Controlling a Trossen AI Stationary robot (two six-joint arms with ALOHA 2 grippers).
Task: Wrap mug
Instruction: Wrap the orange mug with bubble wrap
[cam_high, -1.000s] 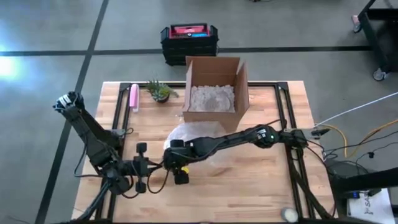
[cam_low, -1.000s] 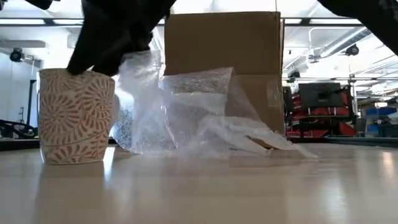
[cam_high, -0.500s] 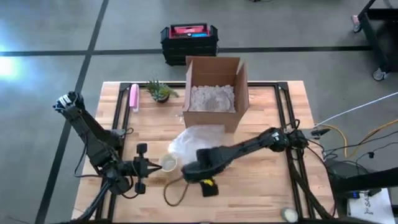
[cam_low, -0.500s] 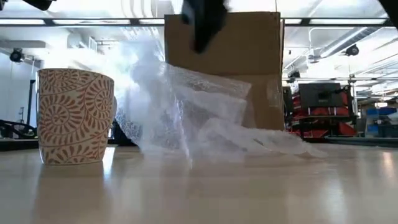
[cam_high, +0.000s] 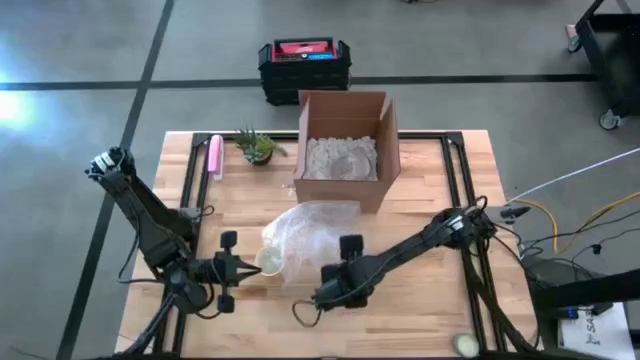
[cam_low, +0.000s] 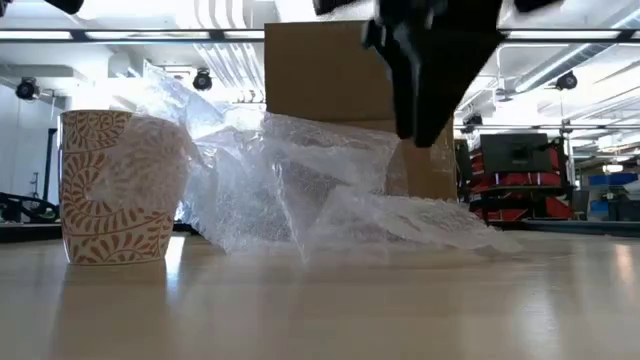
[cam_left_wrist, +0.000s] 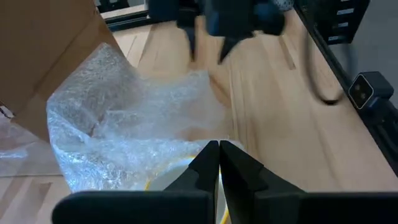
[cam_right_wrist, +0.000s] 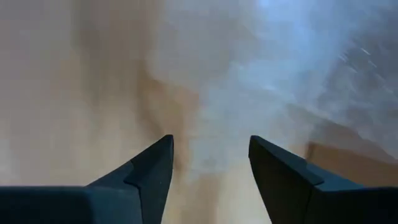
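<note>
The right gripper (cam_high: 350, 245) hangs over the near part of the table (cam_high: 420, 310), its fingers (cam_right_wrist: 149, 168) spread apart and holding nothing. To its left the left gripper (cam_high: 246, 266) has its fingers pressed together right at the mug (cam_low: 122, 187); whether they pinch its rim I cannot tell. The mug stands upright, and the bubble wrap (cam_high: 305, 232) lies against it and partly over it. Behind the wrap is an open box (cam_high: 345, 150) with white filling. Farther left are a small plant (cam_high: 255, 146) and a pink object (cam_high: 215, 156).
</note>
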